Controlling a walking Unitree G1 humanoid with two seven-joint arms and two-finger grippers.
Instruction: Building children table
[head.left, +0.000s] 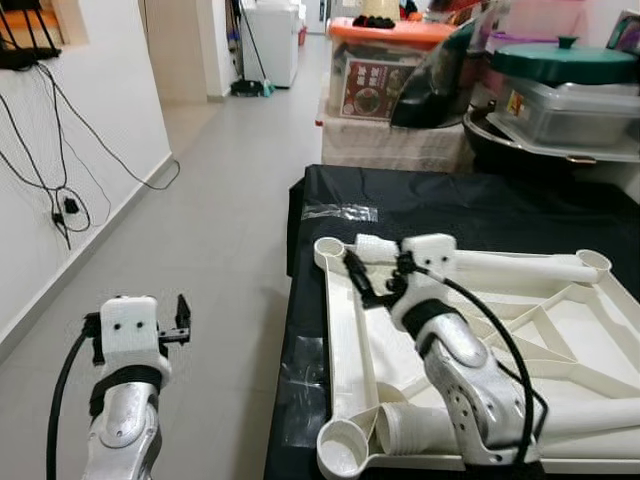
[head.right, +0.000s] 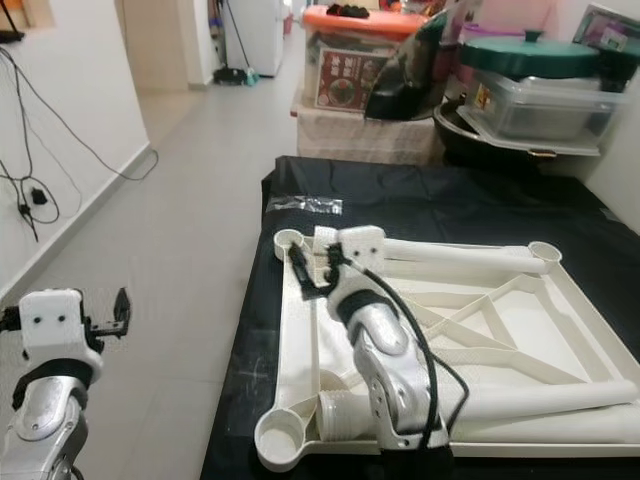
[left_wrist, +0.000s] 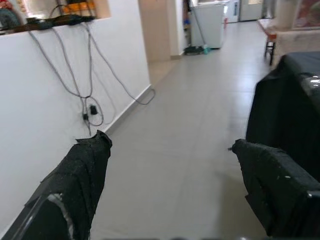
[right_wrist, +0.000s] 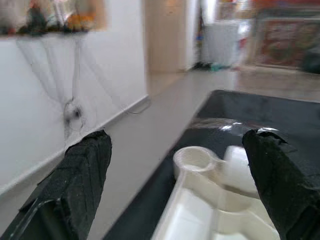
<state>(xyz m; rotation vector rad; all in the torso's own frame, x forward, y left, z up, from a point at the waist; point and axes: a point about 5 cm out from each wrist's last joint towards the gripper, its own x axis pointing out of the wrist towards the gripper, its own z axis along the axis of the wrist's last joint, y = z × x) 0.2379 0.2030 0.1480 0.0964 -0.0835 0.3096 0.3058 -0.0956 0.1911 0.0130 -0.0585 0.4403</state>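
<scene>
So from the head cam I'm looking down at a bench draped in black cloth, and the white plastic tabletop for the kids' table is lying on it upside down, ribs and corner sockets facing up. One white leg lies across the far edge of that tabletop, and another leg lies along the near edge, its open end next to the near-left corner socket.

My right gripper is out over the far-left corner of the tabletop, just beside the socket there and the end of the far leg. On the right wrist cam the jaws are spread wide, with that round corner socket sitting in the gap between the fingers, nothing grasped.

My left gripper is off to the side over the grey tiled floor, well apart from the bench. Left wrist cam shows its jaws released too, just floor between them and the black cloth edge off to one side.

Background stuff: white wall on the left with dangling cables, and behind the bench a pile of storage boxes, one with an orange lid and one with a green lid.
</scene>
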